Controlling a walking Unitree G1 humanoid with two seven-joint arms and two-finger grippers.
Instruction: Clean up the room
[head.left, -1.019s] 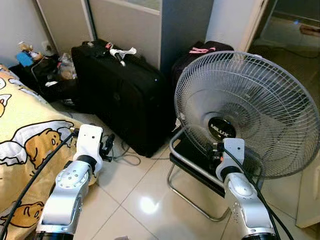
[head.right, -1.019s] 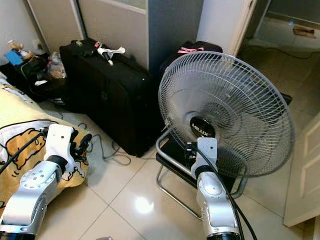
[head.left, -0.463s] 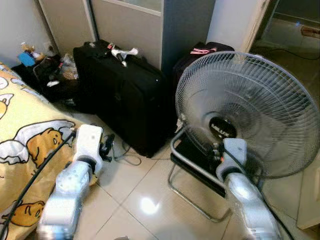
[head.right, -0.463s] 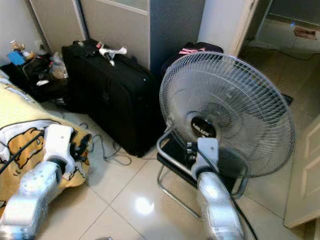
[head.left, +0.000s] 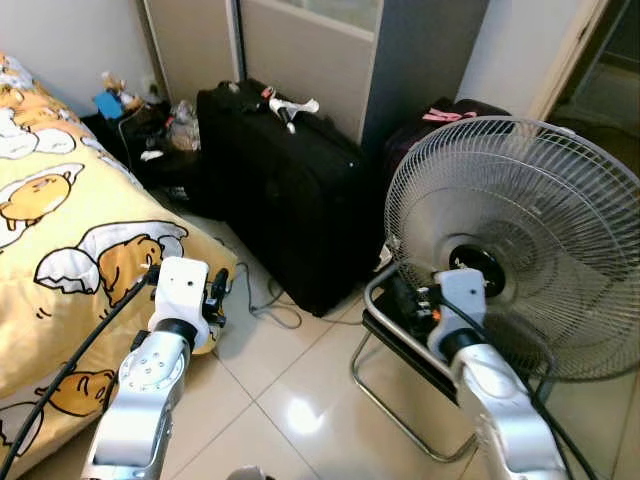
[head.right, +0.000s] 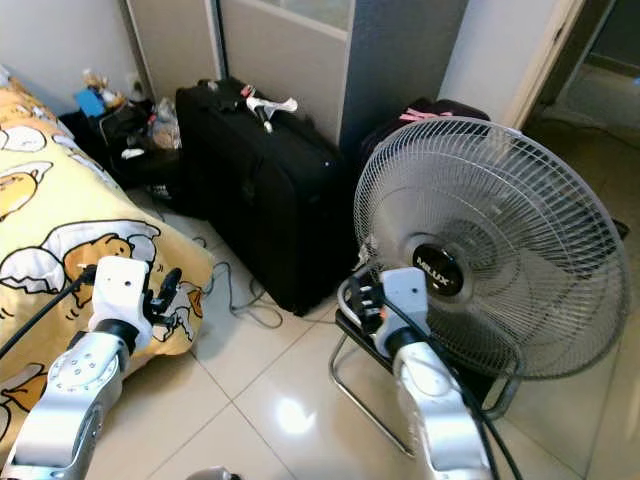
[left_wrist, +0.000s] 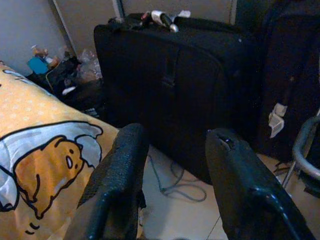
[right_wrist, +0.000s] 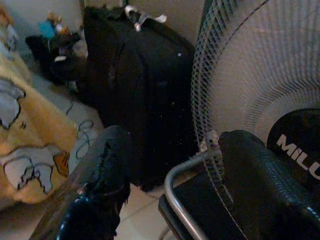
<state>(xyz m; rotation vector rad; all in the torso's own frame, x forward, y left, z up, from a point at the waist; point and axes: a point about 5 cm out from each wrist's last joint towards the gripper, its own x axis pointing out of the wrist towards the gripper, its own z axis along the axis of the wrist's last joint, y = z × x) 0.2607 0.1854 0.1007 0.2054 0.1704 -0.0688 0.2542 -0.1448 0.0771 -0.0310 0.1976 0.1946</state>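
As the camera swung left, more yellow bedspread (head.left: 70, 230) appeared beside the suitcase (head.left: 285, 190)

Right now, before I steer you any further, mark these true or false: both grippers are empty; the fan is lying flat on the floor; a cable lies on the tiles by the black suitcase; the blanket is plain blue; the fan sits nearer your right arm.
1. Both grippers are empty: true. The left gripper and right gripper are open with nothing between the fingers.
2. The fan lies flat on the floor: false. It stands upright on its metal frame.
3. A cable lies on the tiles by the black suitcase: true.
4. The blanket is plain blue: false. It is yellow with cartoon figures.
5. The fan sits nearer the right arm: true.
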